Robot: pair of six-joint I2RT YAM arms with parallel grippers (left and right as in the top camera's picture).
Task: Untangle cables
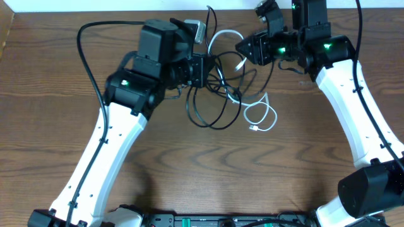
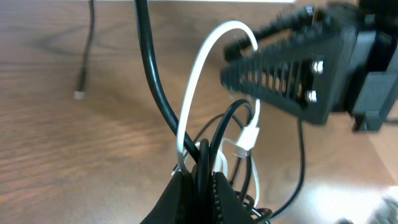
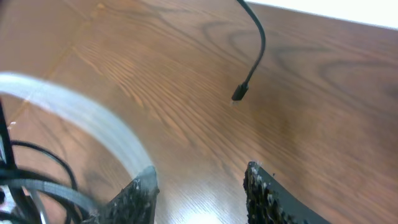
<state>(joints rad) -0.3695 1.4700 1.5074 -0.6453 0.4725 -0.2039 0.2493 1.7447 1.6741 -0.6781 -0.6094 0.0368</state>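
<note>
Worktop (image 1: pixel 189 170) shows brown wood grain with a soft sheen. Cables (image 3: pixel 81 111) look smooth and glossy, plastic-sheathed. Fingers (image 3: pixel 267 199) are matt black plastic, pads rough-textured.

White left arm (image 1: pixel 117 135) and right arm (image 1: pixel 353 107) reach inward; left gripper (image 2: pixel 199 177) jaws pinched together, right gripper (image 3: pixel 200 186) jaws parted.

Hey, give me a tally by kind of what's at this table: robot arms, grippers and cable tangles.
Robot arms: 2, left arm, right arm
Grippers: 2, left gripper, right gripper
Cable tangles: 1, the cables, black and white, cords too knotted to count
Total: 5
</note>
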